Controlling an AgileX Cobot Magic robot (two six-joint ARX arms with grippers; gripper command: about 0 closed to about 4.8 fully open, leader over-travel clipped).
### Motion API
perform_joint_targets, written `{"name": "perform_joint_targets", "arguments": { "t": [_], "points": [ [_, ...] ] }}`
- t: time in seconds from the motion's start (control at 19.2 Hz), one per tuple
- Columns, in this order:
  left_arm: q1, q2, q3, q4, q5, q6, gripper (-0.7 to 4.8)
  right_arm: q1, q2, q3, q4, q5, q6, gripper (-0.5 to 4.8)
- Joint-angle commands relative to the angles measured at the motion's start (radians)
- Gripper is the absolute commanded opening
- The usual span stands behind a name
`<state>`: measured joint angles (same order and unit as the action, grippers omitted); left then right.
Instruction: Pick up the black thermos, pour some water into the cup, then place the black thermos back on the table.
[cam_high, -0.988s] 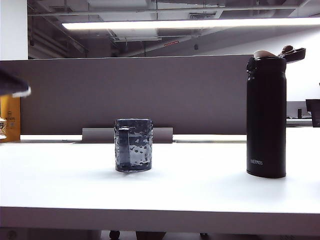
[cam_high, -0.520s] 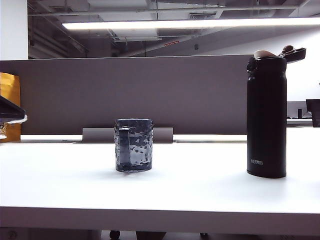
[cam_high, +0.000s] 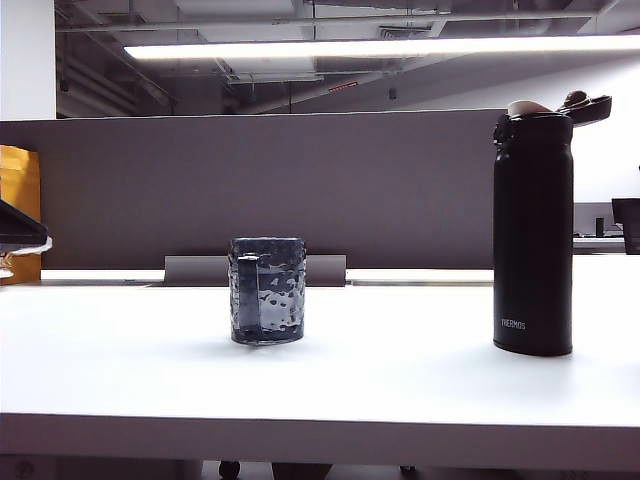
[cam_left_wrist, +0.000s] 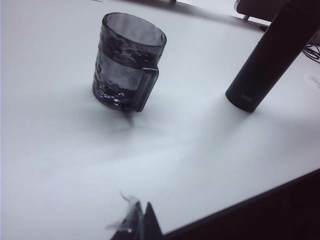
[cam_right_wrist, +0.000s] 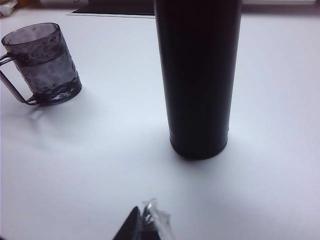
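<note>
The black thermos (cam_high: 532, 235) stands upright on the right of the white table (cam_high: 380, 390), its flip lid open. The cup (cam_high: 267, 290), a dark dimpled glass mug with liquid in it, stands left of centre, well apart from the thermos. In the left wrist view my left gripper (cam_left_wrist: 142, 222) is shut and empty near the table's front edge, with the cup (cam_left_wrist: 127, 62) and the thermos (cam_left_wrist: 272, 55) far beyond it. My right gripper (cam_right_wrist: 141, 222) is shut and empty too, a short way in front of the thermos (cam_right_wrist: 199, 75); the cup (cam_right_wrist: 45, 65) sits off to one side.
A grey partition wall (cam_high: 300, 190) runs along the back of the table. A yellow box (cam_high: 20, 195) stands at the far left, with a dark part of the left arm (cam_high: 20, 228) in front of it. The table's thick front edge (cam_high: 320, 440) faces the camera.
The dark part of the left arm at the exterior view's left edge has dropped lower. The cup and the thermos have not moved.
</note>
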<state>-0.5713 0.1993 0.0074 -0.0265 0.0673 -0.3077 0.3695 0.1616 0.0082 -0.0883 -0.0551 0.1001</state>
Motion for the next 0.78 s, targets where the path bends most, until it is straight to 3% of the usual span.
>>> {"name": "perform_joint_targets", "arguments": {
  "t": [0.05,0.31,0.47,0.78],
  "points": [
    [0.005,-0.019,0.002,-0.002,0.000,0.005,-0.03,0.001,-0.001,-0.005,0.011,0.000,0.000,0.00],
    [0.084,-0.084,0.002,-0.002,0.004,0.005,-0.03,-0.008,-0.053,-0.005,-0.002,-0.003,0.000,0.00],
    [0.241,-0.122,0.002,-0.002,0.007,0.005,-0.03,-0.060,-0.163,-0.005,-0.006,-0.005,0.000,0.00],
    [0.439,-0.164,0.002,-0.013,-0.001,0.005,-0.03,-0.158,-0.160,-0.005,0.032,-0.007,0.000,0.00]
  ]
}}
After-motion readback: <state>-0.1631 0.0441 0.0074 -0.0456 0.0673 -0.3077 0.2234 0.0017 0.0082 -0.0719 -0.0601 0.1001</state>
